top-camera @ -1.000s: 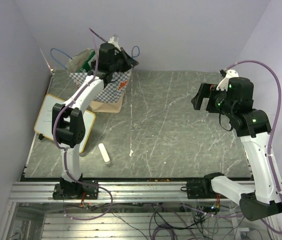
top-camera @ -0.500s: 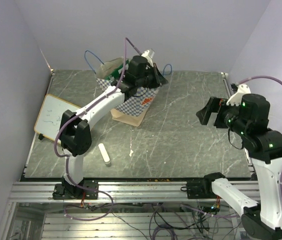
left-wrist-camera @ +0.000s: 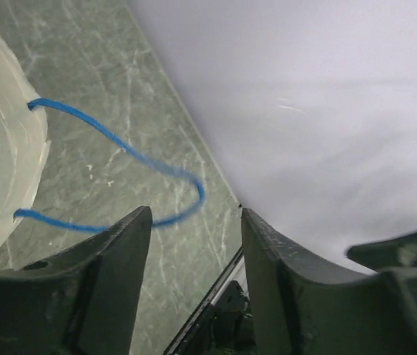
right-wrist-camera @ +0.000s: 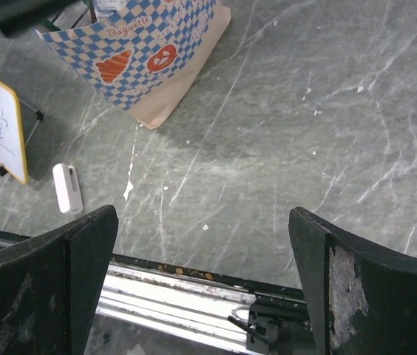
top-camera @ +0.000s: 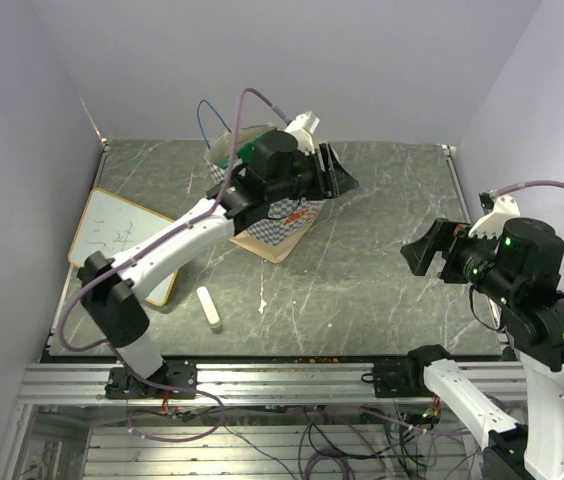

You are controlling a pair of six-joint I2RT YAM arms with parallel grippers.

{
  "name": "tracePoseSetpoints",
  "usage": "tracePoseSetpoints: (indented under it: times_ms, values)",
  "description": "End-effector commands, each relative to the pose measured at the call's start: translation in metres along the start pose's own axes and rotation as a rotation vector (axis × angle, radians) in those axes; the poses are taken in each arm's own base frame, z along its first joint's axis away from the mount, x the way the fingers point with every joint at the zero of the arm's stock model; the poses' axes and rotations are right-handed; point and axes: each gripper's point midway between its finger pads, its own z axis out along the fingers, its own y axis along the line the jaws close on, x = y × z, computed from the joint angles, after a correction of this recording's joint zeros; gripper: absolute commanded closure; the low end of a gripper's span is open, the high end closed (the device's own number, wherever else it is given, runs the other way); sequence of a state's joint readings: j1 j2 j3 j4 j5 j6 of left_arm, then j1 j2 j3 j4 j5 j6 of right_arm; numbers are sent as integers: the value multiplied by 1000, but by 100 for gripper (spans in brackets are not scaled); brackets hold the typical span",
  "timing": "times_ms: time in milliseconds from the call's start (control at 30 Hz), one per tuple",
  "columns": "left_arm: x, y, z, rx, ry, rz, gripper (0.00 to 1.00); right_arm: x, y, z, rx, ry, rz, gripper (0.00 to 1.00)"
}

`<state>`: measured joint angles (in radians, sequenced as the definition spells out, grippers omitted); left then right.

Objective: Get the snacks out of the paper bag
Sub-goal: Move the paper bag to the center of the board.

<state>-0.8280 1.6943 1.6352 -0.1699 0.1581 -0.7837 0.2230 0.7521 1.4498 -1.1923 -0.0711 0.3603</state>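
Paper bag [top-camera: 280, 222] sits on the counter [top-camera: 382, 200] toward the far edge, left of middle. The left arm covers its mouth in the top view, and the right wrist view cuts its top off. The snacks are mostly hidden inside. Only a green scrap [top-camera: 249, 151] shows at the mouth; can't tell which packet. Left claw [top-camera: 336, 176] hangs just past the bag's right side, jaws parted, gripping nothing. In its wrist view a blue cord handle [left-wrist-camera: 123, 149] loops across the gap; contact with a finger [left-wrist-camera: 112, 288] unclear. Right claw [top-camera: 427, 250] is over the counter's right side, well apart from the bag, spread wide, empty. Whiteboard [top-camera: 112, 235] at the left edge. White cylinder [top-camera: 208, 308] near the front edge, just right of the whiteboard.
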Motion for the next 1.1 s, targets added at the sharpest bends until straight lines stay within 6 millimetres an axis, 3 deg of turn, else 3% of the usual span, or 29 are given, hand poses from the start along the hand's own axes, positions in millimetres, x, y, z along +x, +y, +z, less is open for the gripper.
tracePoseSetpoints:
  times_ms: [0, 167, 300, 533, 700, 867, 1000, 1067]
  values:
    - [-31, -31, -44, 41, -92, 63, 35, 10, 4, -4, -26, 13, 36, 0]
    - [-53, -31, -89, -54, -136, 125, 27, 1, 2, 4, -9, -32, 56, 0]
    - [-73, -6, -127, -173, -190, 132, 21, -8, 9, 24, -39, -27, 58, 0]
    - [-141, 83, -207, -452, -381, 43, 13, -29, 24, 75, -102, -16, 70, 0]
    - [-178, 128, -252, -635, -494, 11, 11, -43, 48, 113, -203, 17, 64, 0]
    - [-196, 178, -255, -671, -529, -45, 10, -57, 75, 142, -276, 25, -3, 0]
    - [-205, 227, -230, -600, -482, -142, 17, -67, 92, 156, -314, 27, -24, 0]
    - [-212, 241, -209, -521, -443, -154, 22, -67, 101, 159, -353, 40, -5, 0]
